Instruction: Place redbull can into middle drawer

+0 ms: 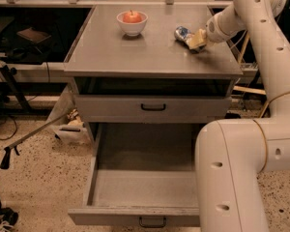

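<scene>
Middle drawer (145, 190): pulled open, well below my gripper and nearer to me.
Upper drawer front (152, 108): shut, below my gripper and above the open drawer.
Cabinet top (135, 52): grey; my gripper is low over its right part.
Gripper (197, 39): right against the redbull can; it is only slightly open and closing; I cannot tell whether it holds the can.
Redbull can (182, 33): lying on the top, directly at the left of my gripper.
White bowl (132, 27): with a red apple (132, 17), well left of my gripper, a little farther back.
</scene>
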Controlling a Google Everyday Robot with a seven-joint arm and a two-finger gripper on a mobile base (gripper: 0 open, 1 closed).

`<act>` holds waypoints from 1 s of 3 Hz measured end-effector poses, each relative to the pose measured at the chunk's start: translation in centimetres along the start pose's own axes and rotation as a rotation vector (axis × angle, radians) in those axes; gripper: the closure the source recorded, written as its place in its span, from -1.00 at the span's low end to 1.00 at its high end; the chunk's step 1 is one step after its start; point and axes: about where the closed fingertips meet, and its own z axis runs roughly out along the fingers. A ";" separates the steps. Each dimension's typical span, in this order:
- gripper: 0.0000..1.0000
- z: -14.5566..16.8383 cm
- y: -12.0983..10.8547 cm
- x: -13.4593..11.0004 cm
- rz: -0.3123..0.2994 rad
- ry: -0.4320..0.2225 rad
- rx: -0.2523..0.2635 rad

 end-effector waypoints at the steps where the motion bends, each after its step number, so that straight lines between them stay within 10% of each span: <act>1: 1.00 -2.6 0.1 1.9 0.010 0.047 -0.050; 3: 1.00 -18.0 -1.8 6.9 0.145 0.078 -0.077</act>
